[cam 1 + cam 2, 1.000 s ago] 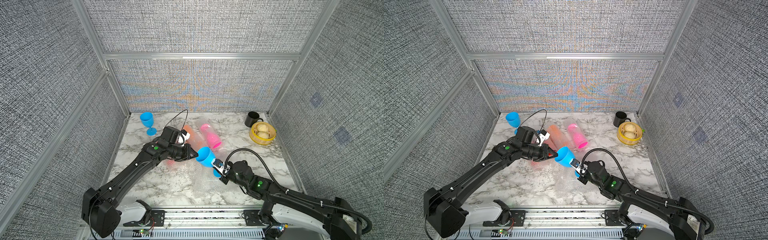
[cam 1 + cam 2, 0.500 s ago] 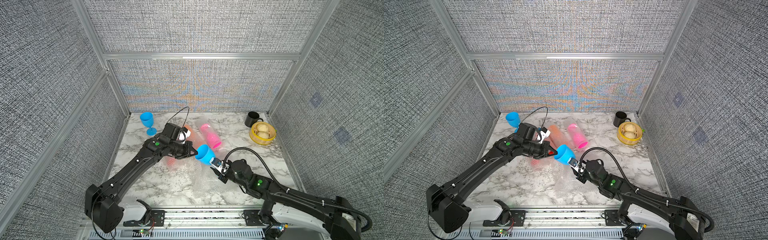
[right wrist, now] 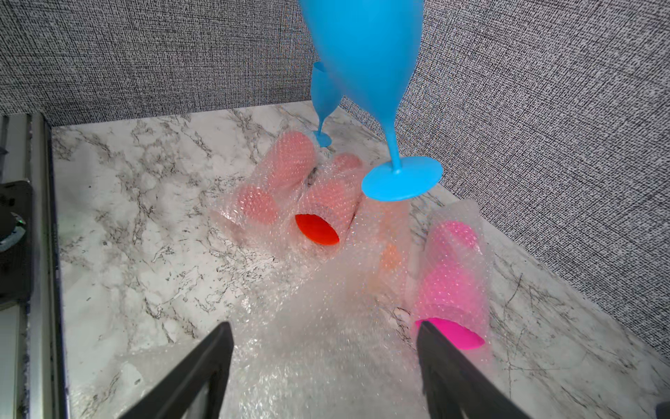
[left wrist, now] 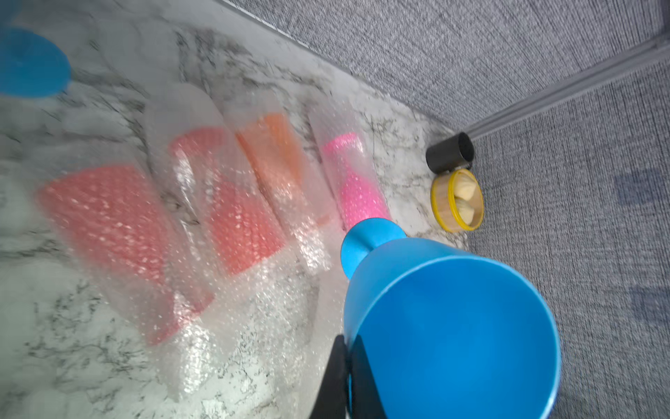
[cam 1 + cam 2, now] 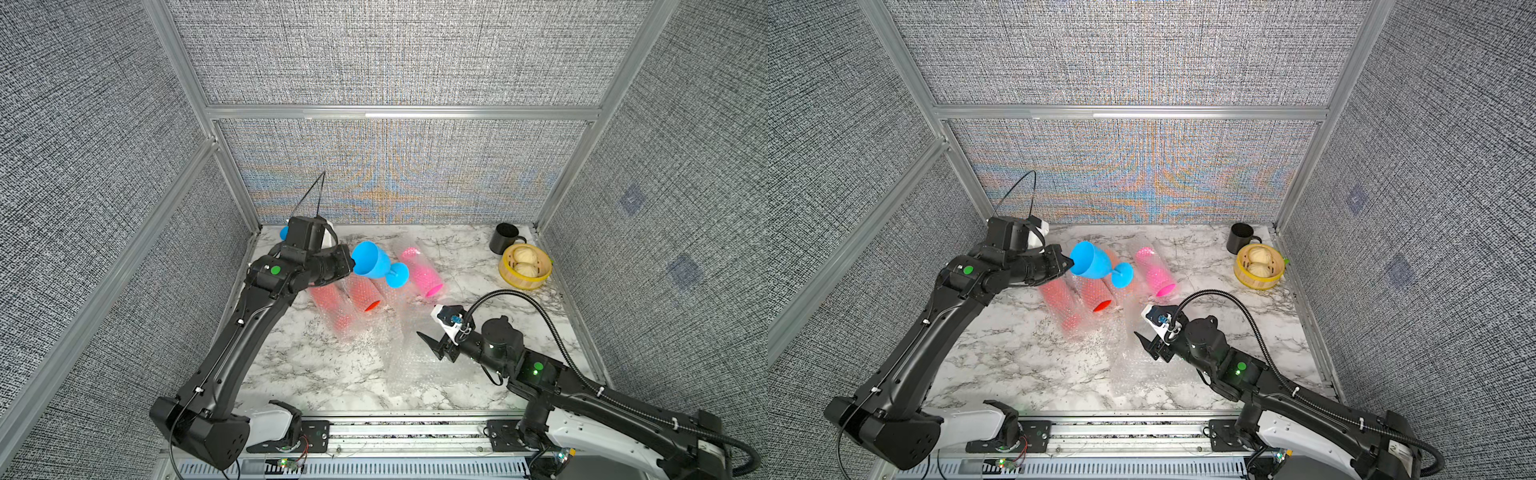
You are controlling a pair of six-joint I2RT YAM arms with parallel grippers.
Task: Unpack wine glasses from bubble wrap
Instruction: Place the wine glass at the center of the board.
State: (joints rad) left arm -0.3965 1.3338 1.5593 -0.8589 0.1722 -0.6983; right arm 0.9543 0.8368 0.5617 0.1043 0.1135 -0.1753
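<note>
My left gripper (image 5: pixel 351 262) (image 4: pixel 348 366) is shut on the rim of a bare blue wine glass (image 5: pixel 372 266) (image 5: pixel 1092 262) (image 4: pixel 453 326), held in the air foot down above the wrapped ones. A second blue glass (image 3: pixel 324 94) stands at the back left. Two red glasses (image 5: pixel 330 299) (image 5: pixel 365 297), an orange one (image 4: pixel 275 145) and a pink one (image 5: pixel 419 272) (image 3: pixel 449 283) lie rolled in bubble wrap. My right gripper (image 5: pixel 430 330) (image 5: pixel 1148 328) (image 3: pixel 322 326) is open and holds nothing, well above a loose sheet of bubble wrap (image 5: pixel 411 365) (image 3: pixel 319 362).
A black mug (image 5: pixel 505 239) and a bamboo steamer (image 5: pixel 505 278) with two buns stand at the back right corner. Grey fabric walls close the marble table (image 5: pixel 299 365) on three sides. A metal rail runs along the front edge.
The right gripper has opened, let go of the blue glass's foot and moved up. The left arm has carried the glass up and toward the back.
</note>
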